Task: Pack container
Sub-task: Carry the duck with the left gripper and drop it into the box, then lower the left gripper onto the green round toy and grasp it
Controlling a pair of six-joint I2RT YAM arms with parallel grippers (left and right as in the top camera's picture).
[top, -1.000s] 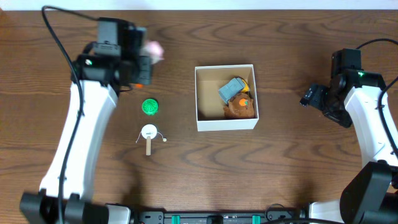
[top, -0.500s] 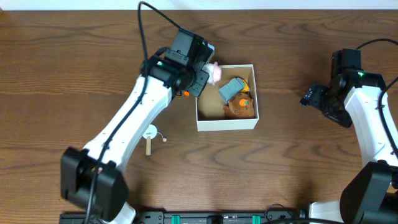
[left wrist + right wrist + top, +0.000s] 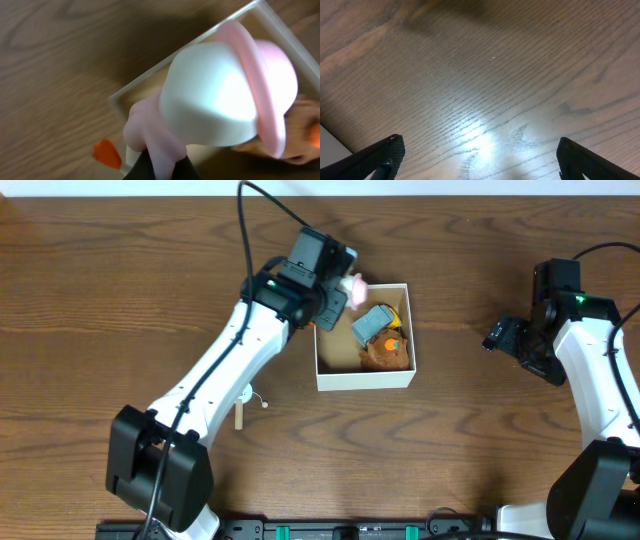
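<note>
Wooden table (image 3: pixel 480 450), container (image 3: pixel 365 380) holding grey toy (image 3: pixel 372 323), brown toy (image 3: pixel 386 355); left jaws clamp pink toy (image 3: pixel 352 284); right jaws apart

Container (image 3: pixel 364 378): half nearer L gripper (image 3: pixel 341 290) is bare cardboard, room to drop in; other half filled by grey-blue piece (image 3: pixel 371 324) & orange-brown toy (image 3: pixel 386 354). L gripper w/ pink-white toy (image 3: pixel 354 284) hangs over the back corner. R gripper (image 3: pixel 499 337), jaws wide, well off; open table (image 3: pixel 460 410) btwn.
</note>
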